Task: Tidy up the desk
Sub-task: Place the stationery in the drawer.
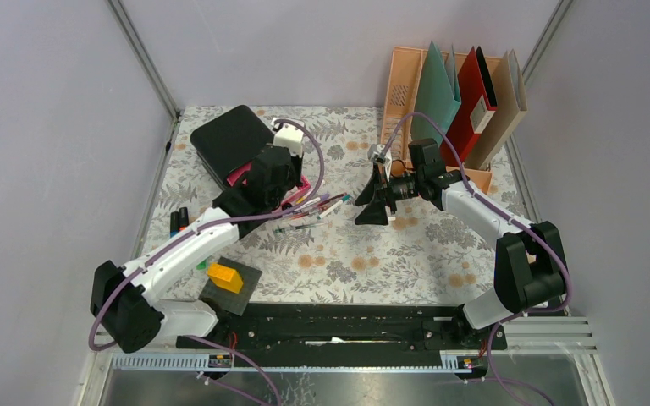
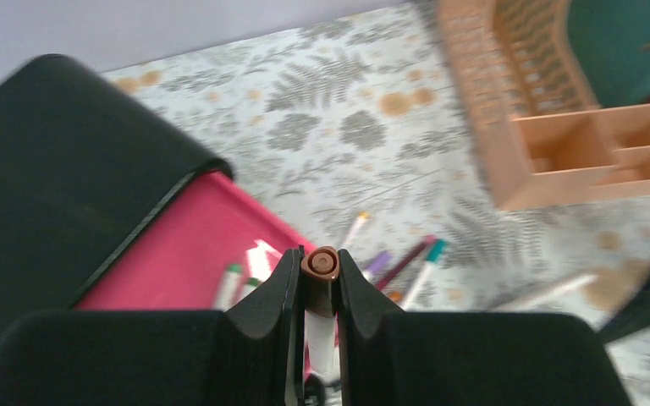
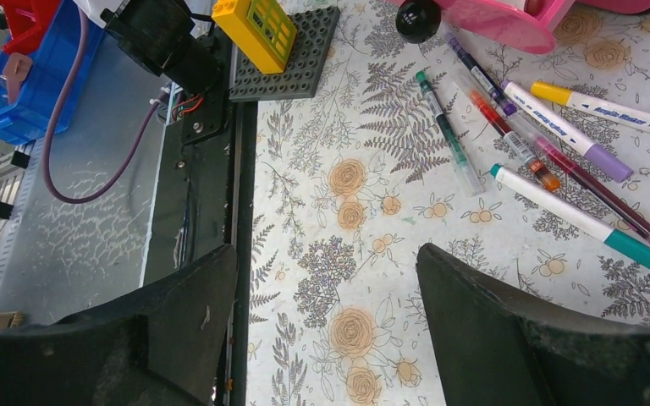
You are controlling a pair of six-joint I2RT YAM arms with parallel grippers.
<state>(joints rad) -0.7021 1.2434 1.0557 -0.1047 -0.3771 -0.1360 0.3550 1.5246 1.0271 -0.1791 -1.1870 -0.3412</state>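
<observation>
Left wrist view: we see the left pincer clamped on a brown-capped marker; right wrist view: the right pincer gapes apart above the surface, loose pens at two o'clock.

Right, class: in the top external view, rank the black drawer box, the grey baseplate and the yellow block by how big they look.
Largest to smallest:
1. black drawer box
2. grey baseplate
3. yellow block, which sits on that baseplate
</observation>
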